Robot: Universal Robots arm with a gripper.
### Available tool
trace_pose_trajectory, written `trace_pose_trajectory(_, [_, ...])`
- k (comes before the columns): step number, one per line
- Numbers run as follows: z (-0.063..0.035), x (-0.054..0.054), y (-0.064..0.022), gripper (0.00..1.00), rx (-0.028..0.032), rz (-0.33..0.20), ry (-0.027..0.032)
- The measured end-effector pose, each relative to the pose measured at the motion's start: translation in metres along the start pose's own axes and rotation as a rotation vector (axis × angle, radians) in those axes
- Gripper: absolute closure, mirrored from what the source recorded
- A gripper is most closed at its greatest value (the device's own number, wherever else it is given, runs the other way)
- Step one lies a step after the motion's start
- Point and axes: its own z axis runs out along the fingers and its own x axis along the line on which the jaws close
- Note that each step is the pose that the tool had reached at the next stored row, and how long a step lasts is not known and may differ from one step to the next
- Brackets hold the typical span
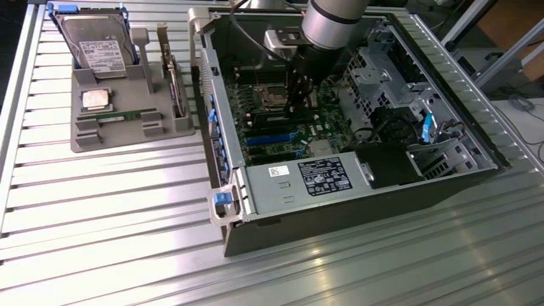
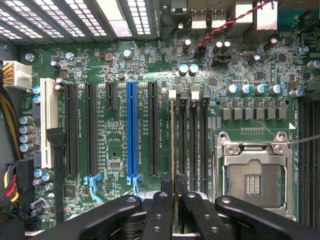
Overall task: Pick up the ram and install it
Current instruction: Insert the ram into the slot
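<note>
Ribbed metal tabletop [image 1: 127,210] carries one open computer case [image 1: 340,191]. Inside it, the pincer [image 2: 174,192] is clenched on one ram [image 2: 173,145], held edge-on at the first of four memory slots [image 2: 192,140]. One more ram stick [image 1: 119,116] lies on the grey holder [image 1: 85,137], beside one processor [image 1: 95,99] and one hard drive [image 1: 98,41].

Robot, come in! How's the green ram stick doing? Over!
Gripper shut on ram. Ram edge-on along the memory slots, seated or not unclear. Nothing seen blocking. Spare stick on tray.
</note>
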Motion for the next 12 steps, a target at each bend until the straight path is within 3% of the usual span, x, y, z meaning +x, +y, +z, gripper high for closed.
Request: trace_pose_trajectory(12, [0.0016, -0.002, -0.0032, 0.87, -0.0001, 0.0, -0.0001])
